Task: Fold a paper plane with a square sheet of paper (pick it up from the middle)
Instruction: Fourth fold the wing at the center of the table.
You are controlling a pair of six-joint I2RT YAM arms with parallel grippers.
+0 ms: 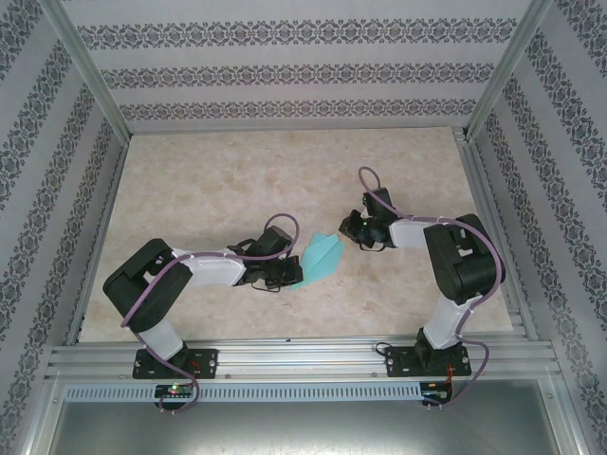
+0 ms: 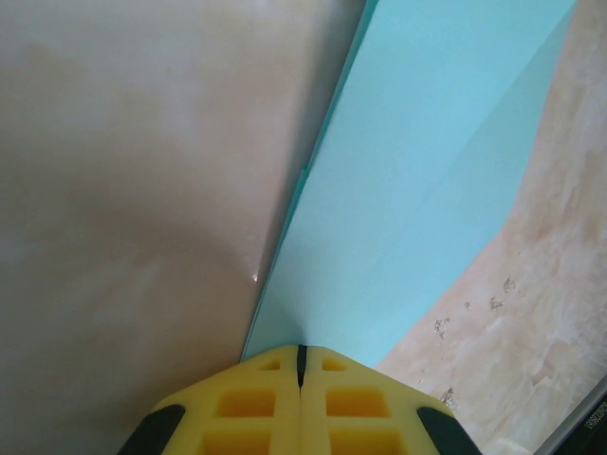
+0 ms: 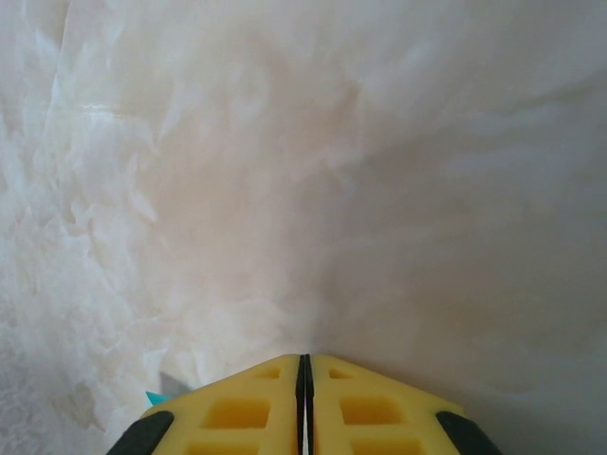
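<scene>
Sheet: I see the sheet of paper (image 1: 320, 263) lying on the desk (image 1: 237, 171) between the two arms, nearer the front edge than the back wall.

Done so far: From the top camera its outline is not square. It is a narrower, uneven shape with a point toward the left arm and darker overlapping flaps. The left wrist camera shows the sheet (image 2: 417, 190) as one pale layer over another, with a straight diagonal edge between them. I judge that the first folds are in.

Left to do: This is not a slim dart, and I can't make out a centre crease. I'd put the task around the middle, with the narrowing folds and the final crease to come.

Left fingers: The left gripper (image 1: 290, 277) has its fingers pressed together, and in its own camera (image 2: 301, 353) the tips meet the sheet's near end. I can't tell whether an edge is pinched between them or they are only pushing down on it.

Right fingers: The right gripper (image 1: 348, 230) sits just beside the sheet's upper corner. Its fingers (image 3: 303, 360) are together with only a thin dark line between them, and they hold nothing that I can see.

Hard to make out:
- The right wrist camera gives me bare desk (image 3: 332, 190) and a tiny teal corner (image 3: 154, 397) beside the left pad.
- The left wrist camera cuts the sheet off at the top.
- The left arm covers the sheet's lower left edge from above, so I can't count the folds.
</scene>
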